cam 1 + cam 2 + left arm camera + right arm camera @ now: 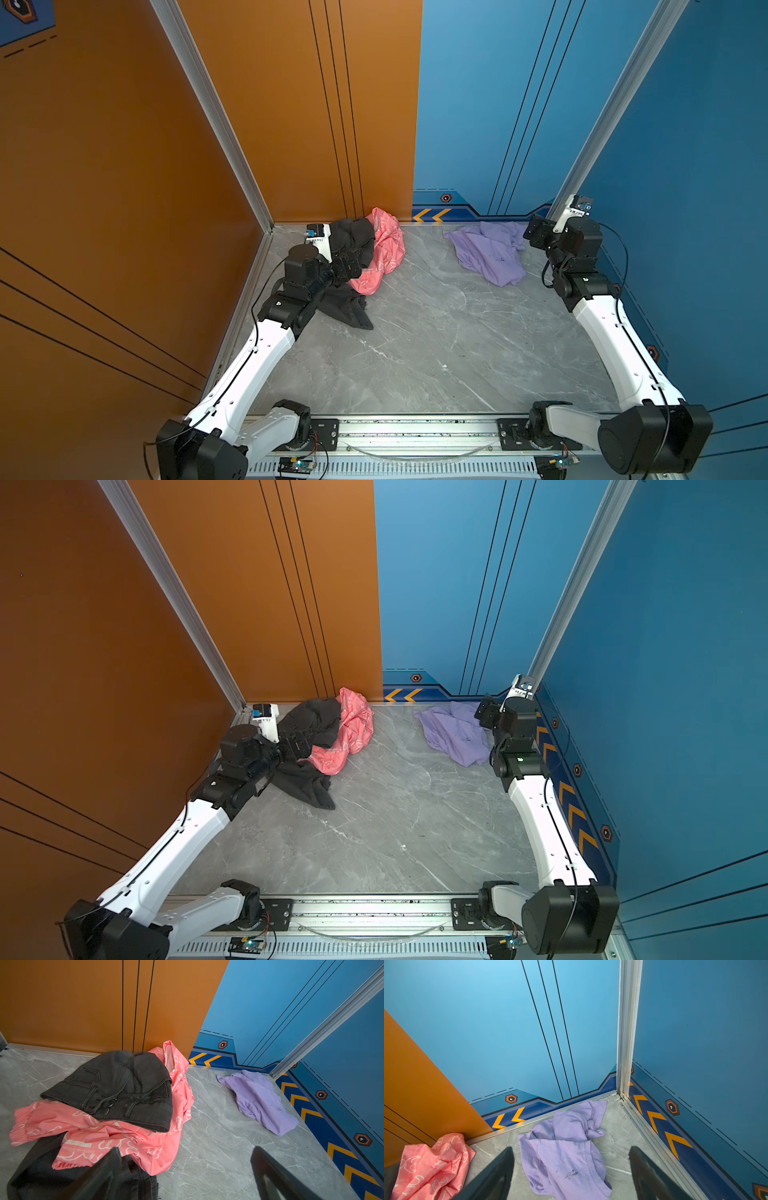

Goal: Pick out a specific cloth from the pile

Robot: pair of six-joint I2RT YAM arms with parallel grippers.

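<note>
Nearest the camera head, the grey marble-patterned worktop [436, 332] lies bare between the two white and black arms that reach up either side of it.

Farther back on the left, the left gripper [185, 1169] hangs low at the near edge of the pile [365, 262]. Its two dark fingers [104, 1174] stand wide apart and released, with nothing between them. In the left wrist view one finger sits over the dark cloth at the pile's near edge; whether it touches the cloth cannot be told.

The pile is a heap of soft garments at the far left of the worktop, close to the orange wall panel [270, 124]. A coral-pink cloth with a white printed pattern [116, 1138] spreads through its middle. A dark charcoal denim garment with stitched seams [124, 1088] is draped over the top of it, and more dark fabric [345, 309] lies under the pink cloth on the near side.

On the right, the right gripper [571, 1169] is raised over the near part of the crumpled lavender T-shirt of soft fabric [564, 1153]. Its fingers [648, 1176] are spread open and grasp nothing.

The lavender T-shirt lies alone at the far right of the worktop, well apart from the pile, with bare worktop between them. Its far edge reaches close to the blue back wall with orange chevrons [508, 1120].
</note>
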